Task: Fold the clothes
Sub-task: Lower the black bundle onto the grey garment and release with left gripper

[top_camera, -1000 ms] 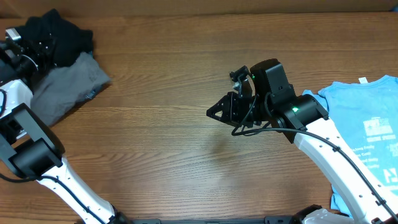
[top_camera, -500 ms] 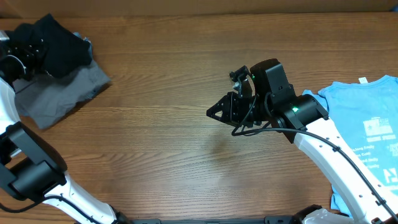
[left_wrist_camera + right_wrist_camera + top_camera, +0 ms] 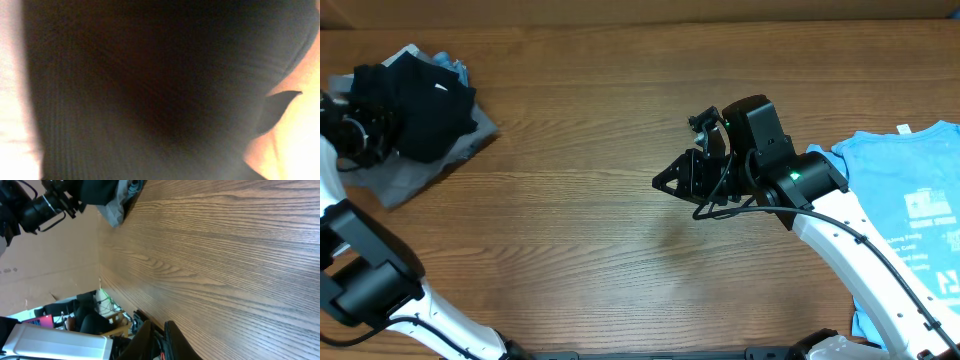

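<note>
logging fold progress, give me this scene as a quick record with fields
black T-shirt: bunched up, unfolded, lying on the grey garment at the table's far-left corner
grey garment: under the black one, its edges showing
light-blue printed tee: spread at the right edge, partly out of frame
left gripper: at the black T-shirt's left side; wrist view filled with black fabric, jaw state unclear
right gripper: shut, empty, over bare wood mid-table
table: brown wood grain
folding: only the grey garment looks folded yet
</note>
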`<state>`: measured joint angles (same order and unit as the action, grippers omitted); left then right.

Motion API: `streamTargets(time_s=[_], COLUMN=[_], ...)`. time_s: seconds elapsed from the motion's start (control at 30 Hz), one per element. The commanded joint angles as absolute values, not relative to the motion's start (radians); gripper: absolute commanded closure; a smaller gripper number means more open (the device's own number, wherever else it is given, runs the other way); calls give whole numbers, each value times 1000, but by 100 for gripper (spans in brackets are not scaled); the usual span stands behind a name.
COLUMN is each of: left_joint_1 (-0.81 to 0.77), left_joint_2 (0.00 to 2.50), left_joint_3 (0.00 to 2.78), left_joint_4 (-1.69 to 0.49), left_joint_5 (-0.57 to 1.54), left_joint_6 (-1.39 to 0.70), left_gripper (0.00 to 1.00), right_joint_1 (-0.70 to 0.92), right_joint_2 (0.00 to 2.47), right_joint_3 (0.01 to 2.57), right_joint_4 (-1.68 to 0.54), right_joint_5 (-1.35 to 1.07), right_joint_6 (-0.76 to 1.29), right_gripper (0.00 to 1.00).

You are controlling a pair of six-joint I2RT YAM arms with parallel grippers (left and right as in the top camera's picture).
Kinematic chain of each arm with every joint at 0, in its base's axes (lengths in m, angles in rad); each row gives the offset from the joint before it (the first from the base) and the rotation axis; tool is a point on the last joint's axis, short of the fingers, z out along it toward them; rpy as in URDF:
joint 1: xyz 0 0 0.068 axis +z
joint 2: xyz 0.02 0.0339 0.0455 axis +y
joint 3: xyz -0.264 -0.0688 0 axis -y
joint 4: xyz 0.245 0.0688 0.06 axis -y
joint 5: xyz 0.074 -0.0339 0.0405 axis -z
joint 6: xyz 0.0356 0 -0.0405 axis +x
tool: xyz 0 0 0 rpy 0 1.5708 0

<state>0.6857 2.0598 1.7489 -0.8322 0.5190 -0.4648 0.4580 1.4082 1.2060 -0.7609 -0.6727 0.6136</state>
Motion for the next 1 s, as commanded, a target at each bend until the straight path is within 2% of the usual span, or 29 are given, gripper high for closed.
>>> streamTargets(time_s=[0.0, 0.03, 0.07, 0.2, 0.37, 0.43, 0.47, 0.5, 0.53, 0.57, 0.73, 0.87, 0.97], left_joint_1=[745, 757, 770, 825, 872, 866, 855, 837, 817, 793, 669, 613, 610], left_joint_2=[2026, 2022, 2017, 1965, 1860, 1820, 1810, 1798, 1795, 1795, 1853, 1962, 2046], left_joint_3=[1766, 1766, 1766, 1766, 1766, 1766, 1766, 1766, 1766, 1766, 1750, 1749, 1749], left_joint_4=[-835, -841, -849, -884, -889, -881, -878, -875, -874, -875, -844, -759, -762], left_joint_5=[558, 591, 612, 625, 625, 625, 625, 625, 616, 593, 301, 220, 163], left_joint_6=[-381, -360, -344, -308, -275, -226, -202, -161, -113, -68, -25, -47, -165], left_gripper=[17, 8, 6, 0, 0, 7, 18, 48, 66, 80, 96, 96, 96], right_joint_1=[459, 459, 459, 459, 459, 459, 459, 459, 459, 459, 459, 459, 459], right_joint_2=[1409, 1409, 1409, 1409, 1409, 1409, 1409, 1409, 1409, 1409, 1409, 1409, 1409], right_joint_3=[1212, 1212, 1212, 1212, 1212, 1212, 1212, 1212, 1212, 1212, 1212, 1212, 1212], right_joint_4=[-766, -767, -766, -769, -769, -768, -766, -764, -762, -761, -761, -761, -762], right_joint_5=[-675, -675, -675, -678, -676, -673, -673, -673, -670, -670, -663, -663, -663], right_joint_6=[593, 593, 589, 574, 571, 571, 571, 571, 571, 571, 571, 571, 572], right_gripper=[88, 88, 88, 88, 88, 88, 88, 88, 88, 88, 88, 88, 88])
